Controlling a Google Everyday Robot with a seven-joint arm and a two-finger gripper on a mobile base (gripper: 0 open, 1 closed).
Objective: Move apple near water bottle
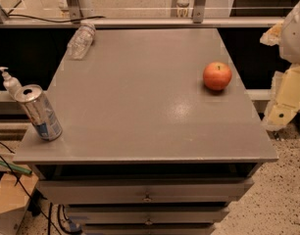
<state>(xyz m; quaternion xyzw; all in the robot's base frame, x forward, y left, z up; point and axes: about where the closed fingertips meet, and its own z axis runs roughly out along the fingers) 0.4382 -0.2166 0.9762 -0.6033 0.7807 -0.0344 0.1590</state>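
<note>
The apple [217,76], round and red-orange with a dark stem dimple, sits on the right side of the grey tabletop [140,116]. The water bottle [81,40], clear and crinkled, lies on its side at the table's far left corner, far from the apple. My gripper [280,102], cream-coloured, hangs off the table's right edge, to the right of and a little nearer than the apple, not touching it. It holds nothing that I can see.
A silver soda can with a blue label [39,112] stands tilted at the front left edge. A white pump dispenser [9,81] stands beyond the left edge. Drawers [147,192] are below the tabletop. A rail [140,21] runs behind the table.
</note>
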